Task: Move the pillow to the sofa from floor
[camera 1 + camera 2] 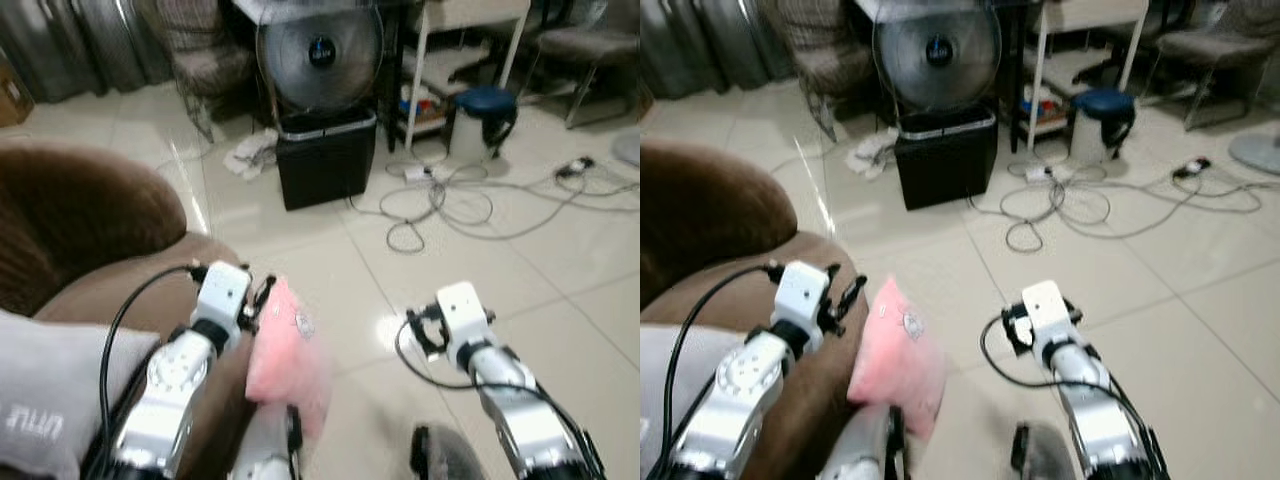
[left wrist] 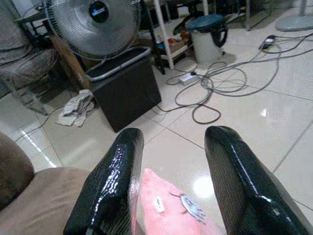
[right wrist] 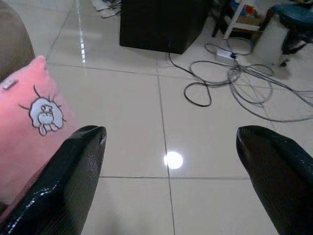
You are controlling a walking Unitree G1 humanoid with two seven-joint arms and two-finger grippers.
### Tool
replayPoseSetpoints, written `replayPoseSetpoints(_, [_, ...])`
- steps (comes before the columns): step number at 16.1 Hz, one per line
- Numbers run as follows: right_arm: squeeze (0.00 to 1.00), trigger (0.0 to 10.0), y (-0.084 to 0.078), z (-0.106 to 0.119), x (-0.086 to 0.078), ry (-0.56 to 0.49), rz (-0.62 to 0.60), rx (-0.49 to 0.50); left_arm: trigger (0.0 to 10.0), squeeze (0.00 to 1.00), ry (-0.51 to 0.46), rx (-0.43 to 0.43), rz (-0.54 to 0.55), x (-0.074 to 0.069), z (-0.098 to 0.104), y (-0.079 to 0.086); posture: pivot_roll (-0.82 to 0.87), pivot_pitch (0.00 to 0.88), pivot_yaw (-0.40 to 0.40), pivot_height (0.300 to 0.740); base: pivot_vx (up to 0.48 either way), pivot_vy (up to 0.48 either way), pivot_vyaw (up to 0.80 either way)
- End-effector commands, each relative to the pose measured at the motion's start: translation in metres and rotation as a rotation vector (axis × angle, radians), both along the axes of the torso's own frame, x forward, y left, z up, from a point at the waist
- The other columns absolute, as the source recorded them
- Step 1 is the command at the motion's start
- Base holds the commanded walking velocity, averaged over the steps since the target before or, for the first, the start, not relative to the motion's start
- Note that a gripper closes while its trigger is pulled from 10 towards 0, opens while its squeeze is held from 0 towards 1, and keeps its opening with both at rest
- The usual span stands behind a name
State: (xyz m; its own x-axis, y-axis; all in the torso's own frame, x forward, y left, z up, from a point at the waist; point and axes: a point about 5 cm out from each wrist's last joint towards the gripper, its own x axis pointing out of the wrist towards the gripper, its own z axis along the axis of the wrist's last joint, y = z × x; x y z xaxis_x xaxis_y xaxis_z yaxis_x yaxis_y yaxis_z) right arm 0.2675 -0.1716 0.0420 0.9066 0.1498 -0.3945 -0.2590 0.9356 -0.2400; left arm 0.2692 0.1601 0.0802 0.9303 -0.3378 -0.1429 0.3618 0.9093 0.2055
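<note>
A pink pillow (image 1: 283,352) (small grey cartoon patch on it) leans upright against the brown sofa (image 1: 90,250) arm, between the two raised arms. The left gripper (image 2: 171,186) hovers above it, fingers apart, holding nothing. The right gripper (image 3: 171,176), at the pillow's three o'clock, is spread wide over bare tile. A fan (image 1: 318,55) stands at twelve o'clock.

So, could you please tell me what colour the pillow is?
Pink, with a small grey-white cartoon patch; the pillow shows best in the right wrist view.
</note>
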Motion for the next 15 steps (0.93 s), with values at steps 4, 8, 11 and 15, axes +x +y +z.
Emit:
replayPoseSetpoints(4, [0.00,10.0,-0.001,0.000,-0.001,0.004,-0.007,0.008,10.0,0.00,0.009,0.031,-0.015,0.003,0.000,0.001,0.05,0.000,0.087,0.577,0.000,0.000,0.00])
replayPoseSetpoints(8, [0.00,10.0,0.002,-0.002,-0.004,0.020,0.013,0.006,10.0,0.00,-0.011,0.048,0.006,0.010,0.003,0.004,0.07,0.000,0.065,0.577,0.000,0.000,0.00])
replayPoseSetpoints(11, [0.00,10.0,0.009,0.000,-0.002,0.015,0.020,0.017,10.0,0.00,-0.023,0.049,0.029,0.013,0.004,0.005,0.08,0.000,0.062,0.577,0.000,0.000,0.00])
replayPoseSetpoints(15, [0.00,10.0,0.003,0.000,-0.007,0.020,0.049,-0.012,10.0,0.00,-0.017,0.009,0.050,0.009,-0.004,-0.011,0.02,0.000,0.026,0.577,0.000,-0.235,0.00])
